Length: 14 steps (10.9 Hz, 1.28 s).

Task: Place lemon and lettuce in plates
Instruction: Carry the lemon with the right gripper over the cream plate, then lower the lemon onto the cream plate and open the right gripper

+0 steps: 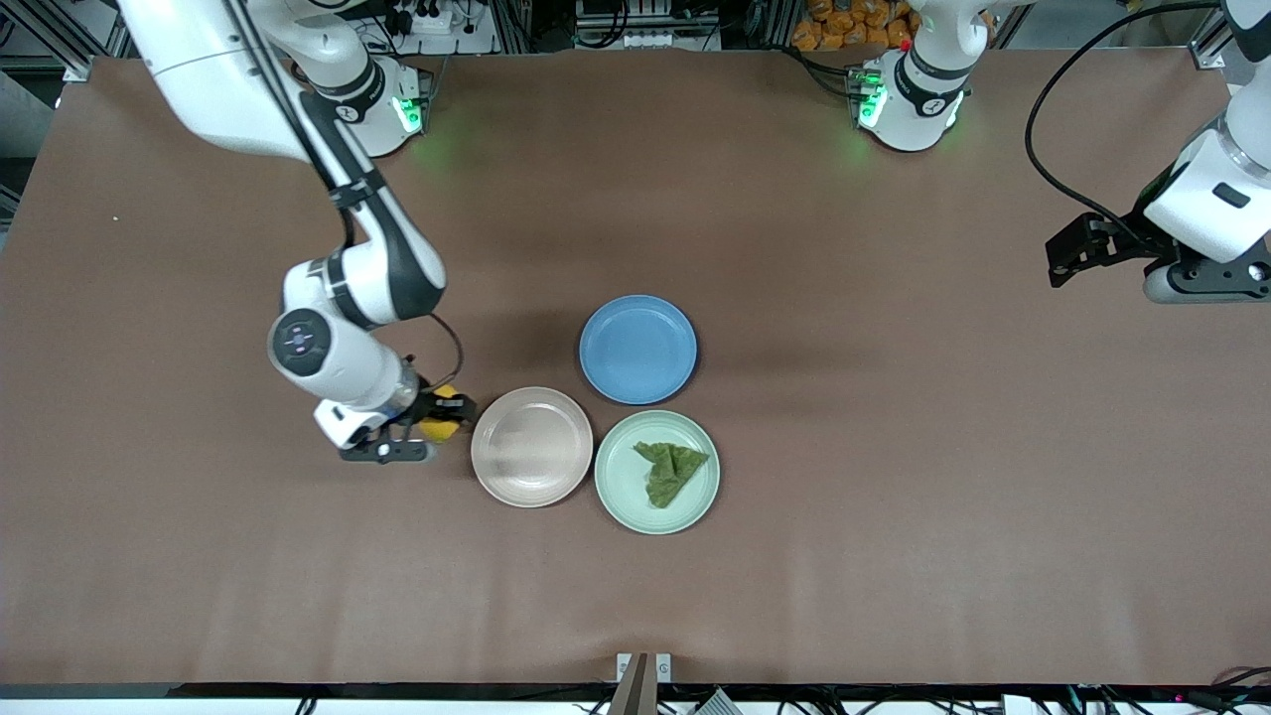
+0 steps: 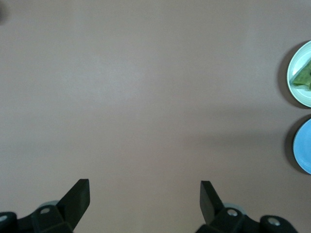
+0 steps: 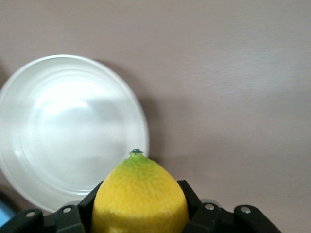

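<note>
I look down on a broad brown tabletop where three round shallow plates cluster near the middle: a matte blue plate, a pale beige-pink plate and a pale mint-green plate, the last two touching or nearly so. The wrinkly dark green lettuce leaf already lies in the mint-green plate. My right gripper hangs just beside the beige-pink plate's rim, toward the right arm's end of the tabletop, its fingers clamped on the small oval yellow lemon, nubby tip pointing at the plate. My left gripper waits over bare tabletop at the left arm's end, fingers spread wide and empty.

As I judge it, the step in hand is carrying the lemon over the beige-pink plate; I should clear the rim, centre over the well, then lower before releasing so the fruit does not roll. Open tabletop surrounds the approach, and only the neighbouring plates crowd the side away from the gripper.
</note>
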Motion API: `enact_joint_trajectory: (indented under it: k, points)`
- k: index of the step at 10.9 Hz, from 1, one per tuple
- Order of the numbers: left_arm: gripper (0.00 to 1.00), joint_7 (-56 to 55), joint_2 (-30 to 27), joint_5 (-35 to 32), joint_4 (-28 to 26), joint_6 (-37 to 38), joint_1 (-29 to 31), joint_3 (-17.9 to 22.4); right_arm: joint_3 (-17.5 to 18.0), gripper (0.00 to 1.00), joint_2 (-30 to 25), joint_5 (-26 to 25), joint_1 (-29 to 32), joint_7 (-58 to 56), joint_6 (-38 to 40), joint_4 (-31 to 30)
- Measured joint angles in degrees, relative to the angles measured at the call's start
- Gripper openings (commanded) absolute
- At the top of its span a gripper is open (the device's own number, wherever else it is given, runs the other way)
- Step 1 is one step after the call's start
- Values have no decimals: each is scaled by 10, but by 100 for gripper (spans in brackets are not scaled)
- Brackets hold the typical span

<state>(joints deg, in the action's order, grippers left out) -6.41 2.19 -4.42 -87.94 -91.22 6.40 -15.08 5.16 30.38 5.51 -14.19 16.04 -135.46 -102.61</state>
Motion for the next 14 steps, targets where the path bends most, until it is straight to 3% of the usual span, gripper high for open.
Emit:
enact_joint_trajectory:
  k: [4, 8, 9, 10, 11, 14]
  points:
    - [100, 13, -6, 19, 0, -14, 0, -8, 1, 44, 44, 0, -68, 73, -1, 66]
    - [100, 18, -6, 20, -5, -17, 1, -8, 0, 53, 106, 0, -89, 87, -42, 111]
    - [100, 18, -6, 20, -6, -18, 1, -7, 0, 62, 117, 0, -92, 87, -64, 113]
    - [100, 18, -6, 20, -7, -18, 3, -7, 0, 88, 127, 0, -96, 87, -77, 114]
    - [100, 18, -6, 20, -7, -18, 4, -7, 0, 100, 134, 0, -98, 87, -82, 116]
    - [100, 18, -6, 28, -7, -19, 6, -6, -5, 100, 137, 0, -95, 82, -84, 125]
